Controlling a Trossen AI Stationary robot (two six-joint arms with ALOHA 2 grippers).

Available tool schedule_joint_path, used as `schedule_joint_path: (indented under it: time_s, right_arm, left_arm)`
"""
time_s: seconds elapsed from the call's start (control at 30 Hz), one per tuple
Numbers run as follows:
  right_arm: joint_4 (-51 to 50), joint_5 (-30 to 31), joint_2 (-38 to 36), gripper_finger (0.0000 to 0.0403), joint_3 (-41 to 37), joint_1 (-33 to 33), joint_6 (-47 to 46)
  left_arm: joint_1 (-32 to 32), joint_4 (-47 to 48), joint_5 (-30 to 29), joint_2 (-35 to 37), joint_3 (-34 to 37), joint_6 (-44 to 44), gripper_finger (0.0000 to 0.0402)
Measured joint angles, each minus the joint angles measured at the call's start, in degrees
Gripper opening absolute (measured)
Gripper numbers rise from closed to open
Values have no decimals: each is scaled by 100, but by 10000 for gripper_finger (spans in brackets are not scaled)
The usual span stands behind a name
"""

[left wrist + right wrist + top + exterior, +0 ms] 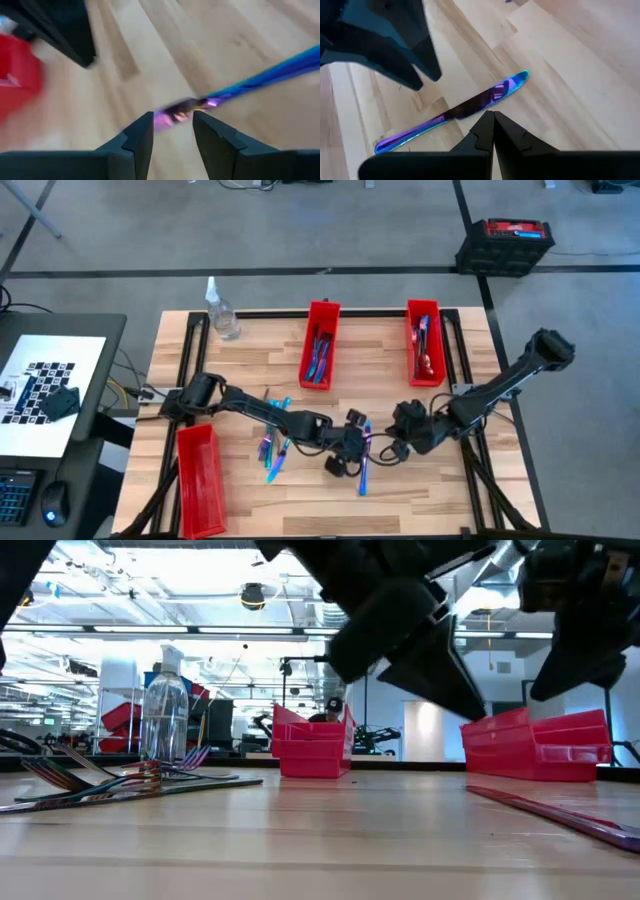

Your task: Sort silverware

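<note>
**Left gripper lining up on a loose knife**

Going L to R in the high view: an empty red bin (pixel 200 477) sits at the near left edge, then a small pile of silverware (pixel 273 448) loose on the table (pixel 250 375). Next, the left gripper (pixel 342 462) is low over the wood, and the knife (pixel 364 460) lies just beside it. The right gripper (pixel 398 448) waits close by on the other side. Two far bins (pixel 320 345) already hold pieces.

Left fingers (pixel 137 142) are spread, with the knife's purple end in the gap between them, not yet pinched. Right fingers (pixel 490 131) are pressed together, holding nothing.

To do it well, I'd judge: center the handle in the gap, drop till the tips almost touch wood, then close squarely; the knife is thin and flat, so a skewed pinch could flick it away.

Only the right wrist view shows the knife full length; only the low view shows the pile's fork tines.
</note>
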State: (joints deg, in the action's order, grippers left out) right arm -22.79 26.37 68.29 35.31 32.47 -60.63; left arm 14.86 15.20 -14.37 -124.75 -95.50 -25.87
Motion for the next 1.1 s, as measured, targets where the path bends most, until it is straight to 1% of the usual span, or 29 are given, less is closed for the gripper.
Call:
schedule_joint_path:
  time_s: [0.07, 0.17, 0.23, 0.27, 0.3, 0.33, 0.37, 0.47, 0.57, 0.63, 0.7, 0.73, 0.8, 0.93, 1.03, 1.1]
  right_arm:
    - [-150, 174, 7, 0, 0, 82, -229]
    - [-294, 421, 169, 0, 0, 208, -761]
    - [-308, 574, 361, 0, 0, 291, -1141]
    - [-295, 634, 462, 0, 0, 332, -1387]
    - [-273, 659, 581, 0, 0, 376, -1625]
    - [-240, 676, 711, 0, 0, 411, -1802]
    - [-187, 678, 852, 0, 0, 441, -1948]
    - [-41, 678, 1302, 0, 0, 492, -2601]
    - [365, 680, 1742, 0, 0, 511, -3261]
    - [767, 722, 1981, 0, 0, 537, -3529]
    - [1220, 800, 2191, 0, 3, 538, -3720]
    - [1363, 821, 2283, 0, 3, 538, -3821]
    - [1550, 856, 2388, 0, 3, 538, -4081]
    - [1504, 885, 2465, 0, 4, 538, -4564]
    - [1508, 887, 2461, 0, 2, 478, -4811]
    - [1509, 868, 2461, 0, 2, 427, -4929]
  left_arm:
    - [-124, -234, -1, 0, 60, -302, 126]
    - [-369, -200, 20, 0, 201, -120, 106]
    - [-542, -90, 87, -2, 214, 49, 72]
    - [-609, -97, 178, -2, 213, -5, 50]
    - [-671, -105, 336, -2, 209, -220, 27]
    - [-719, -140, 535, -2, 208, -517, 14]
    - [-745, -193, 755, -2, 208, -833, 9]
    - [-755, -408, 1297, -2, 205, -1643, 3]
    - [-753, -589, 1399, -89, 201, -2246, 1]
    - [-756, -555, 1415, -162, 216, -2552, 0]
    - [-759, -773, 1416, -280, 195, -2864, 0]
    - [-755, -679, 1416, -293, 201, -3009, 0]
    - [-749, -625, 1419, -293, 215, -3257, 0]
    - [-762, -716, 1433, -293, 202, -3518, 0]
    - [-803, -580, 1525, -293, 203, -3739, 0]
    - [-801, -665, 1615, -463, 186, -3859, 0]
